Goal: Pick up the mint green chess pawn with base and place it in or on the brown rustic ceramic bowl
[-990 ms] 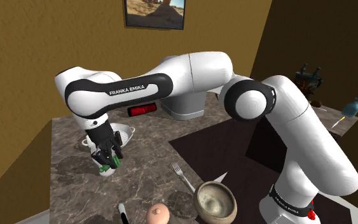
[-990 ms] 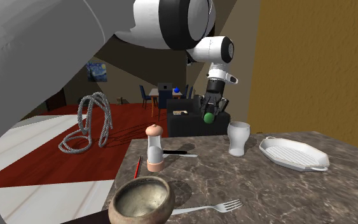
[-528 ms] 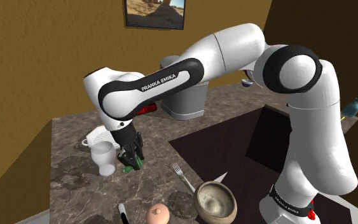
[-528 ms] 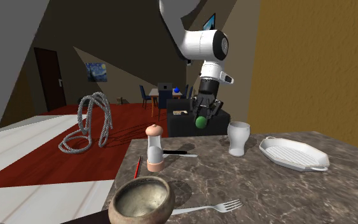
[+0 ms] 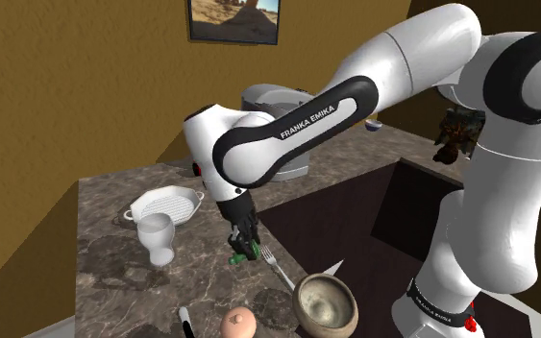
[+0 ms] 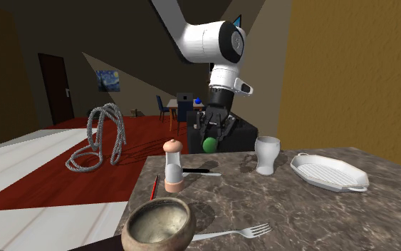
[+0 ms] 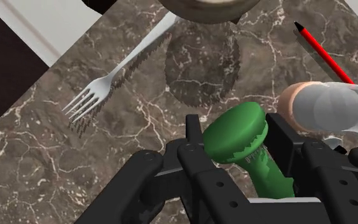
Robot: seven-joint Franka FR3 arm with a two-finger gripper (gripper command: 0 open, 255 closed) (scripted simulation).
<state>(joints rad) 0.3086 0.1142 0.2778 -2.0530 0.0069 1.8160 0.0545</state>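
**Item:** green chess pawn.
**Location:** clasped between the two fingers of the end effector and carried clear of the bench. Its broad end juts past the fingertips, and its long axis slants back toward the palm.
**Destination:** brown bowl, standing lower than the end effector, on the stand's side and well apart from it. A fork lies between them.
**Judged requirement:** carry the pawn across the fork, then release it above the bowl's mouth.

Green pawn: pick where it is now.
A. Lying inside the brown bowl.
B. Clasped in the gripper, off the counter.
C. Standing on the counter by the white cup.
B: the gripper is shut on the green pawn and holds it above the counter, short of the brown bowl.
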